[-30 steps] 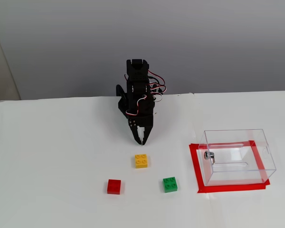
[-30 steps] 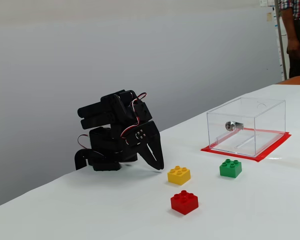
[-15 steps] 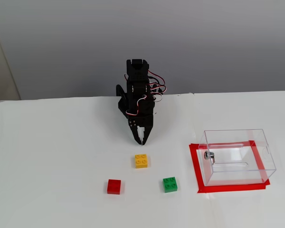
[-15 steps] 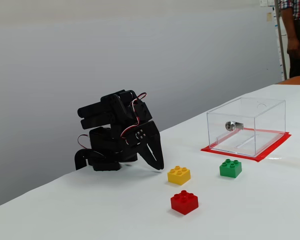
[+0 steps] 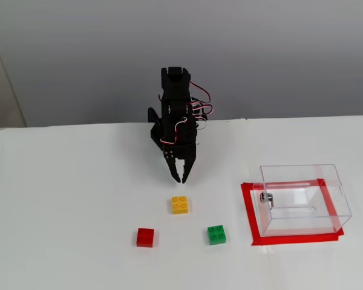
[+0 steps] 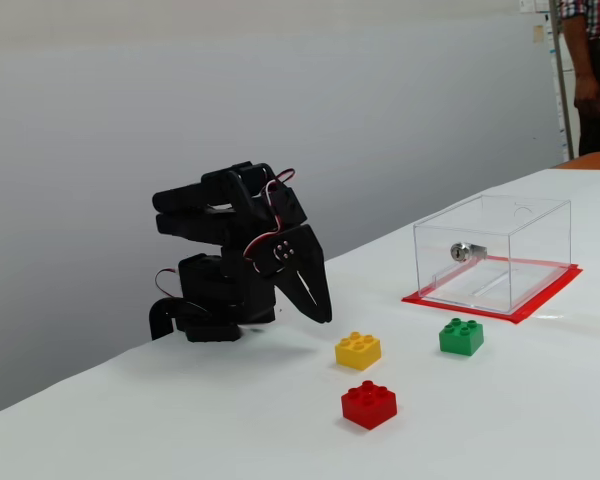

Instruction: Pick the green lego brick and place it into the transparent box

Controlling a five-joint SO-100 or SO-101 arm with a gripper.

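Observation:
The green lego brick [image 5: 216,234] [image 6: 461,337] lies on the white table, left of the transparent box [image 5: 302,198] [image 6: 494,253], which stands on a red taped rectangle. My black gripper [image 5: 180,178] [image 6: 322,315] hangs shut and empty a little above the table, behind the yellow brick and well away from the green one. Its fingertips point down towards the table.
A yellow brick [image 5: 180,205] [image 6: 358,350] lies just in front of the gripper. A red brick [image 5: 145,237] [image 6: 369,404] sits further forward. The arm's base [image 6: 205,310] stands at the table's back edge. A person [image 6: 590,70] stands at the far right.
The arm has lifted slightly, raising the gripper's tips a little off the table. The bricks and box have not moved.

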